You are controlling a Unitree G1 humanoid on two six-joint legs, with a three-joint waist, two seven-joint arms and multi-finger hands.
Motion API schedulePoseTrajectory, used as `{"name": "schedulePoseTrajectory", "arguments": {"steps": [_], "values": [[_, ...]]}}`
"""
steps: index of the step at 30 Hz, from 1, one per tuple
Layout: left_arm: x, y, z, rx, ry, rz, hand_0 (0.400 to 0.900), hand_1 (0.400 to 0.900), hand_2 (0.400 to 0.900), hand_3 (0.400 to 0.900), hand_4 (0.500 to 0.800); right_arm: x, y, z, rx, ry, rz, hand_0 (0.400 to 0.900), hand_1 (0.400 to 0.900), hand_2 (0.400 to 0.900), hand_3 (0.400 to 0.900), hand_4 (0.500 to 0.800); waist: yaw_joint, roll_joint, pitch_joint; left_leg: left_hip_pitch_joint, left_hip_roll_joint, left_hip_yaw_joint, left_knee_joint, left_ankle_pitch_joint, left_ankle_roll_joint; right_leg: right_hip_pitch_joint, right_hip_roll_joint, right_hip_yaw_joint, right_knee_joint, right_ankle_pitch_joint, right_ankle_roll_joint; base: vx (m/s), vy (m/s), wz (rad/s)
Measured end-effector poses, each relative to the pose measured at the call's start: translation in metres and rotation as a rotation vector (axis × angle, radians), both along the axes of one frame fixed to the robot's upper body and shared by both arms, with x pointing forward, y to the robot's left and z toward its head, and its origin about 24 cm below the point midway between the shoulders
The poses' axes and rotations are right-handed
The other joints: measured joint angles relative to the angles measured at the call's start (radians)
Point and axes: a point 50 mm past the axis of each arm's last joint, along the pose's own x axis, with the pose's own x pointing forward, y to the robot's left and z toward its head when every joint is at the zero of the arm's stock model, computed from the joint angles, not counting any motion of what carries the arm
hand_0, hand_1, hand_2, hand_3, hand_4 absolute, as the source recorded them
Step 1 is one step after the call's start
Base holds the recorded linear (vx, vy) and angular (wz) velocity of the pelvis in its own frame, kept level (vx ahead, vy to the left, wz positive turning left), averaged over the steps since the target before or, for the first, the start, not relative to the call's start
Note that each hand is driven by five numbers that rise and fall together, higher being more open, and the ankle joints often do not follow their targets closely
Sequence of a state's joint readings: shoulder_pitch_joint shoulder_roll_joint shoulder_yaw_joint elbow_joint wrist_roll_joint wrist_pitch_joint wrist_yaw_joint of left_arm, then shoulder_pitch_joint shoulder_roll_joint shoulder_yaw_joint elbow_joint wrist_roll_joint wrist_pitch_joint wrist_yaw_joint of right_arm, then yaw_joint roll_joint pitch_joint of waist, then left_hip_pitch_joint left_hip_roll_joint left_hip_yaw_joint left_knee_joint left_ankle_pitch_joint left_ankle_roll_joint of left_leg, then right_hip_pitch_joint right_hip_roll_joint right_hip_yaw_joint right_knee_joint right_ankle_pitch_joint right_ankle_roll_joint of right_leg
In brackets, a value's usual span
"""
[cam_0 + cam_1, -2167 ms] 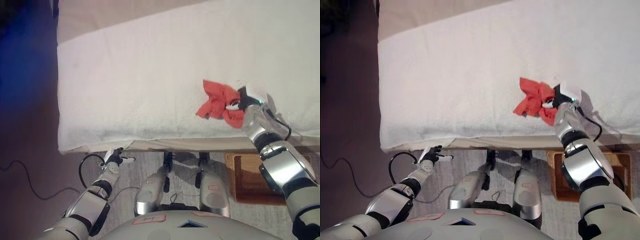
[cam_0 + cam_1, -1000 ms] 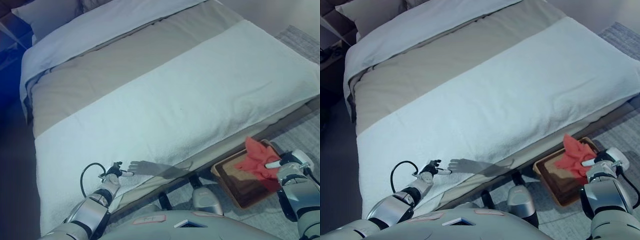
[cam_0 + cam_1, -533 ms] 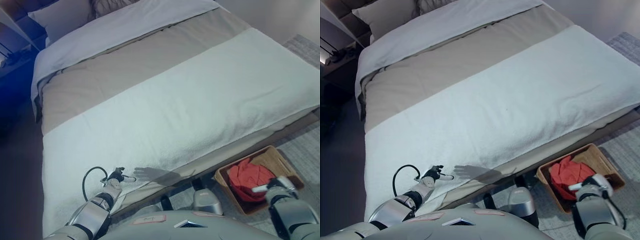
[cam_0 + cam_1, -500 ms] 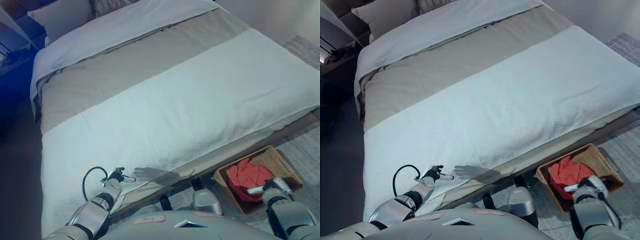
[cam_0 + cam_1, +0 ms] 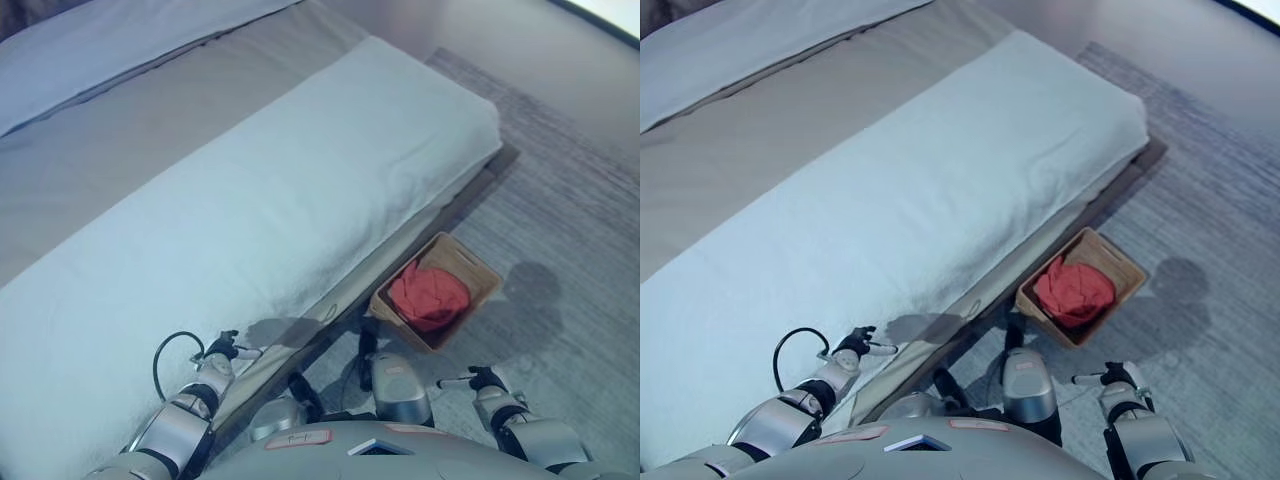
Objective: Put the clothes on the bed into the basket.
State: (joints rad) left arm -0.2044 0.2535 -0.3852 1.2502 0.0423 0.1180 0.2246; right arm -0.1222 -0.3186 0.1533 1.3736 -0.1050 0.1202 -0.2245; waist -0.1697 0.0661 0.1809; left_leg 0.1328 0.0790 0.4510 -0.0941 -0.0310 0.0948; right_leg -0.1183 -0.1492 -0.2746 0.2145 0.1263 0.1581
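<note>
Now, left eye view: crumpled red cloth (image 5: 430,295) sits inside woven tan rectangular basket (image 5: 482,281) on floor beside bed with white towelling cover (image 5: 250,210); no clothes visible on bed, so best scan before withdrawing. Right eye view: my right hand (image 5: 1110,381) empty, fingers loose, clear of basket; my left hand (image 5: 855,345) at bed edge, seemingly relaxed, holding nothing.

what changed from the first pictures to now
The red cloth went from the bed, pinched in the right hand, down into the basket on the floor beside the bed. The right hand has let it go and drawn back, now empty over the rug. The camera also swung, so the whole view shifted. The left hand stayed at the bed's near edge, holding nothing.
</note>
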Motion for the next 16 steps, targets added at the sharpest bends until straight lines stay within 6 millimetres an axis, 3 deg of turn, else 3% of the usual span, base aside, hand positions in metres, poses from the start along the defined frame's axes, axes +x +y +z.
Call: {"name": "schedulePoseTrajectory", "arguments": {"steps": [2, 4, 6, 8, 13, 16], "values": [[-0.004, 0.005, 0.000, 0.003, 0.004, 0.025, 0.900, 0.900, 0.900, 0.900, 0.800, -0.005, 0.004, -0.003, 0.024, 0.013, -0.007, 0.900, 0.900, 0.900, 0.900, 0.800, 0.040, -0.015, -0.011, 0.007, 0.003, 0.047, 0.000, -0.004, -0.023, 0.059, -0.018, 0.000, -0.044, -0.043, -0.005, -0.05, -0.083, -0.81], [-0.012, 0.013, -0.001, 0.013, 0.020, 0.055, 0.900, 0.900, 0.900, 0.900, 0.800, -0.009, 0.015, -0.007, 0.061, 0.027, -0.005, 0.900, 0.900, 0.900, 0.900, 0.800, 0.061, -0.060, -0.039, 0.014, -0.019, 0.069, 0.011, 0.008, -0.052, 0.121, -0.010, 0.000, -0.174, -0.051, -0.037, -0.05, -0.111, -0.75], [-0.022, 0.014, -0.005, 0.003, 0.041, 0.085, 0.900, 0.900, 0.900, 0.900, 0.800, -0.011, 0.019, -0.009, 0.078, 0.045, 0.030, 0.900, 0.900, 0.900, 0.900, 0.800, 0.076, -0.072, -0.069, 0.009, -0.020, 0.076, 0.009, 0.010, -0.060, 0.141, 0.017, 0.048, -0.263, -0.028, -0.068, -0.04, -0.144, -0.48], [-0.024, 0.013, -0.006, -0.010, 0.043, 0.102, 0.900, 0.900, 0.900, 0.900, 0.800, -0.009, 0.021, -0.009, 0.089, 0.031, 0.047, 0.900, 0.900, 0.900, 0.900, 0.800, 0.090, -0.075, -0.091, 0.013, -0.007, 0.084, 0.008, 0.011, -0.079, 0.144, 0.037, 0.077, -0.286, -0.019, -0.078, 0.00, -0.167, -0.05], [-0.024, 0.013, -0.006, -0.017, 0.050, 0.090, 0.900, 0.900, 0.900, 0.900, 0.800, -0.028, 0.025, -0.014, 0.120, 0.082, 0.035, 0.900, 0.900, 0.900, 0.900, 0.800, 0.089, -0.130, -0.153, 0.005, 0.008, 0.074, 0.010, 0.021, -0.107, 0.154, 0.049, 0.068, -0.300, -0.020, -0.078, 0.00, -0.132, 0.15], [-0.025, 0.013, -0.006, -0.016, 0.065, 0.065, 0.900, 0.900, 0.900, 0.900, 0.800, -0.037, 0.025, -0.016, 0.127, 0.107, 0.028, 0.900, 0.900, 0.900, 0.900, 0.800, 0.088, -0.138, -0.158, 0.001, 0.005, 0.066, 0.010, 0.022, -0.110, 0.154, 0.041, 0.062, -0.301, -0.020, -0.078, 0.00, -0.088, 0.10]]}}
